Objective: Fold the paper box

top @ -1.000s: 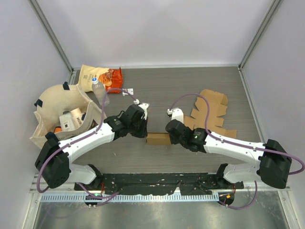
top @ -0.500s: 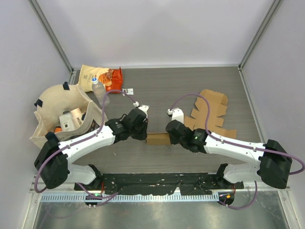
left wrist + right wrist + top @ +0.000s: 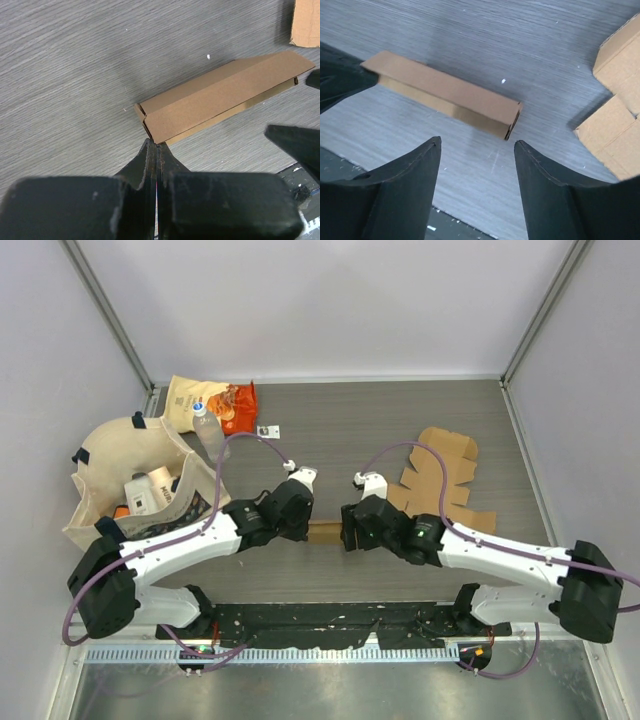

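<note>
A folded box (image 3: 324, 531) is seen above the counter (image 3: 350, 420), between the two claws. The left claw (image 3: 157, 145) is seen pressed shut, its fingers (image 3: 145, 165) closed flat against each other, with the tips set against the lower corner of the box's left end; whether any cardboard is pinched there cannot be told. The right claw (image 3: 477, 141) is held wide at the box's right end, with nothing between its fingers (image 3: 405, 190); that end lies just beyond the tips. Flat, unfolded cardboard (image 3: 440, 480) is spread to the right of the box and further back. A cloth bag (image 3: 130, 480) is slumped well to the left of the box. A bottle (image 3: 208, 430) and a snack packet (image 3: 215, 400) are found behind the bag.
</note>
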